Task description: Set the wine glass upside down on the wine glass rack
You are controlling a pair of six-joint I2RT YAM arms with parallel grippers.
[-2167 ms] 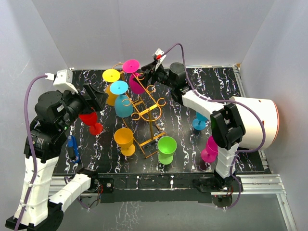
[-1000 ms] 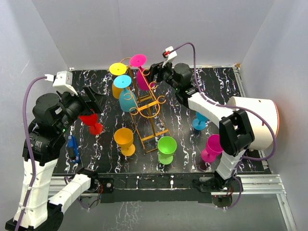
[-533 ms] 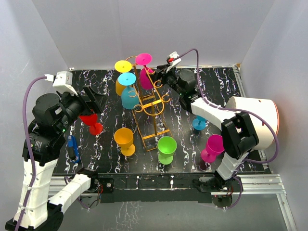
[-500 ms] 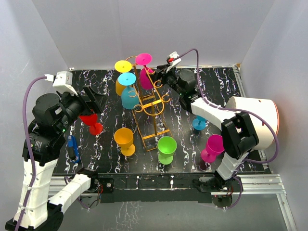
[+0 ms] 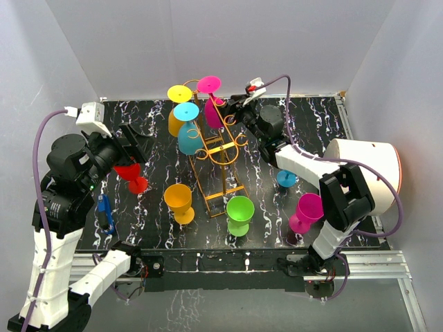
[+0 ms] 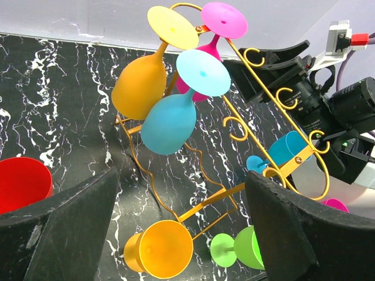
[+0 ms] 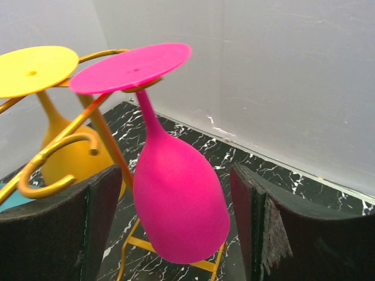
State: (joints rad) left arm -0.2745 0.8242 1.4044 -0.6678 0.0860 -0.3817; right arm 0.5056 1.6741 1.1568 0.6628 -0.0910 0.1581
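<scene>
A white drum [image 5: 367,176] lies at the black marbled table's [image 5: 318,117] right edge.

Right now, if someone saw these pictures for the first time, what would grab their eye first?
Probably the golden wire rack in the middle of the black marbled table, with a yellow glass, a blue glass and a pink glass hanging upside down at its far end. Next, the right gripper, its fingers on either side of the pink glass. An orange glass and a green glass stand near the front.

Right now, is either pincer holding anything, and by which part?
Nothing. The open right pincer flanks the pink wine glass, gaps either side; left pincer empty.
</scene>
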